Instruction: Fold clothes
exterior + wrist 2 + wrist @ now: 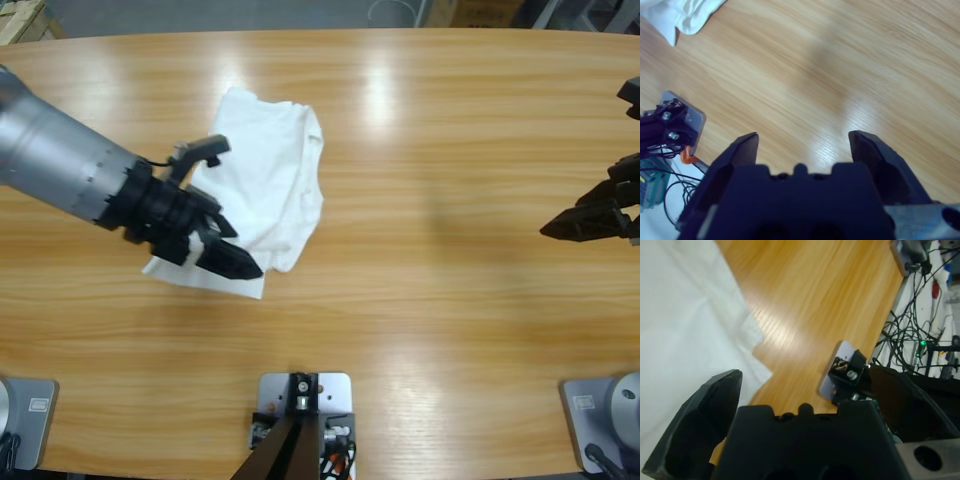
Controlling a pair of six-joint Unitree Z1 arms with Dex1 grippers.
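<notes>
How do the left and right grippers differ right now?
The left gripper hangs over the white T-shirt, at its lower corner; the right gripper is far off, over bare table. The right gripper's jaws stand open; so do the left's. Neither visibly holds cloth.

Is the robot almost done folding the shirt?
Partly, it seems. The shirt already lies folded into an oblong on the table, not spread flat, so some folding looks done. The left gripper hovers over its lower corner; it holds no cloth. The right gripper waits far off, open and empty. Neatening and a final fold look left.
</notes>
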